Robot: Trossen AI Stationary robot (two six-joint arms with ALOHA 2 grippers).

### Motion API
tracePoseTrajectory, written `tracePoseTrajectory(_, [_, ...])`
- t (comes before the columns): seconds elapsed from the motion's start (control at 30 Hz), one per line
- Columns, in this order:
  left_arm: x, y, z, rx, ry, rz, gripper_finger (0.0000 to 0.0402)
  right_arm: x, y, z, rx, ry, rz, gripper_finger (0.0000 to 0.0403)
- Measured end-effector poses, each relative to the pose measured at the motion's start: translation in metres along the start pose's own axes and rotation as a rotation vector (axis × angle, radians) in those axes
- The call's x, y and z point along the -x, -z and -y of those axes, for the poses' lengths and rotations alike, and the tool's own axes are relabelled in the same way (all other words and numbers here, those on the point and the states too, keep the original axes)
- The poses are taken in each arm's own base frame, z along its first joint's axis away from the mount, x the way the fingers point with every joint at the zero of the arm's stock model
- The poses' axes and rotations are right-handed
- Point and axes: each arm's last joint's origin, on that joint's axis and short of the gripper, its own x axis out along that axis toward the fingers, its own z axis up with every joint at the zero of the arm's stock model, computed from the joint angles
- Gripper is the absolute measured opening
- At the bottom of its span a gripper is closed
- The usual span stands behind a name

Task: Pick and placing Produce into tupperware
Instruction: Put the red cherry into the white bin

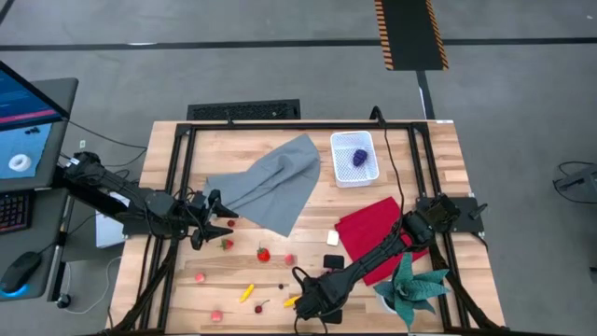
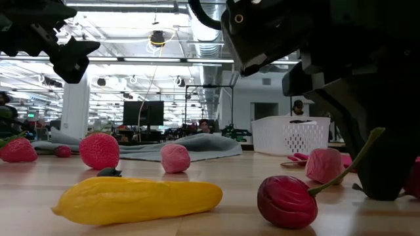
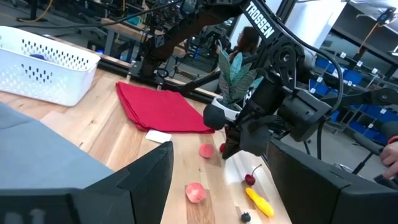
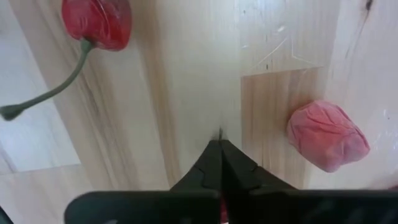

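The word TROSSEN is printed in white letters on the right arm (image 3: 267, 28). No other writing can be read.

The right gripper (image 1: 315, 306) is low over the wood table (image 1: 308, 201), near the front edge. Its two dark fingers (image 4: 219, 163) are pressed together with the thin stem of a red cherry between them. Another shiny red cherry (image 4: 97, 20) with a thin green stem lies near the tips on one side. A wrinkly pink berry (image 4: 328, 136) lies on the other side.

The left gripper (image 1: 216, 209) hangs at the left side of the table, beside a gray cloth (image 1: 270, 182). Its fingers are apart and hold nothing.

The tub (image 1: 354, 159) is white plastic with little holes in its walls and round corners. It sits at the back of the table. A bumpy purple grape bunch (image 1: 360, 157) lies inside it.

The other fruit is spread over the front of the table. A smooth, long yellow piece (image 2: 138, 198) lies close to the low camera, next to the cherry. A dotted red strawberry (image 2: 100, 151) sits farther back.

A folded red cloth (image 1: 373, 229) lies at the right. A spiky green toy plant (image 1: 412, 287) sits at the front right corner.
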Motion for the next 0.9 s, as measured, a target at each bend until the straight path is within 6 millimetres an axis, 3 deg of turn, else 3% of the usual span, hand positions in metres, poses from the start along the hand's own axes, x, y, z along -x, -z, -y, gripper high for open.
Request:
tracePoseTrajectory(0.27, [0.0, 0.0, 0.0, 0.0, -0.006, 0.003, 0.0249, 0.015, -0.006, 0.01, 0.001, 0.057, 0.012, 0.0012])
tracePoseTrajectory(0.57, [0.0, 0.001, 0.0, -0.002, -0.009, -0.004, 0.0249, 0.078, 0.0, 0.029, -0.038, 0.093, 0.115, 0.001])
tracePoseTrajectory(0.9, [0.0, 0.001, -0.001, -0.006, -0.029, -0.007, 0.0249, 0.16, 0.029, 0.083, -0.159, 0.189, 0.3, 0.001])
